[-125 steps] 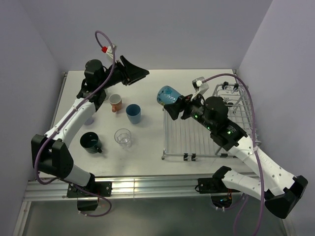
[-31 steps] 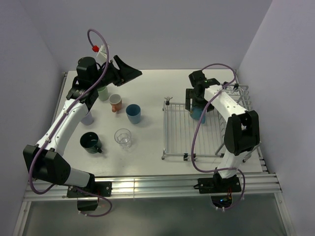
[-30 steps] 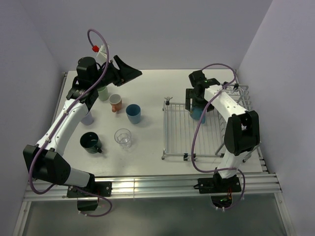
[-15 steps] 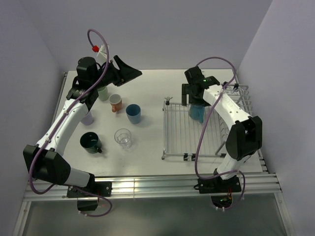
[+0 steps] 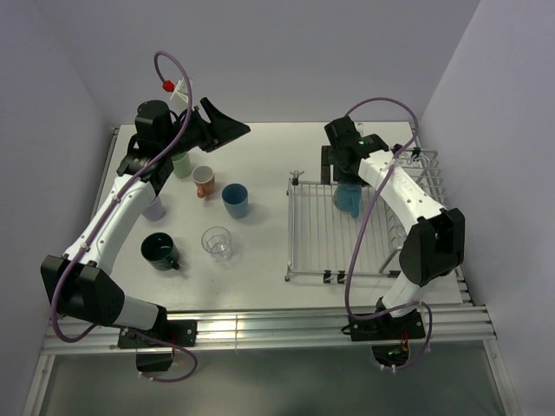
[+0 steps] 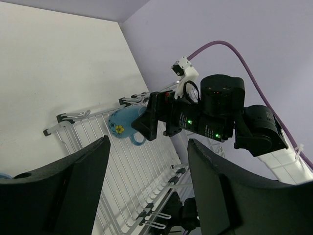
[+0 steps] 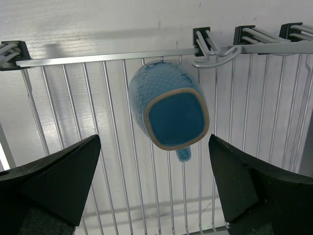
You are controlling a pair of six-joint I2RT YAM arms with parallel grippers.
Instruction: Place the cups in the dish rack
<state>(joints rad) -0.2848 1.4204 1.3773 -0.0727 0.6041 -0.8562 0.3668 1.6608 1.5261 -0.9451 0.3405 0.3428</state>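
Right tool [image 7: 154,142] released, jaws wide, hanging above light blue cup [image 7: 168,110]. The cup rests base up, tilted, on dish rack [image 5: 316,243] near the far edge, right side of the table [image 5: 269,165]. Left tool [image 5: 234,128] open, empty, over the far-left corner. Orange cup [image 5: 204,180] and tumbler [image 5: 217,243] stand on the left half.

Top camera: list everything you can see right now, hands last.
dish rack: one, silver wire, table's right side
light blue mug: one, base up, rack's far end
pale green mug, orange mug, blue mug: one each, far left
lavender mug: one, left edge, partly behind left arm
dark green mug: one, near left
glass tumbler: one, clear, beside dark green mug
table: one, white
left hand: open, empty, raised far left
right hand: open, empty, above light blue mug
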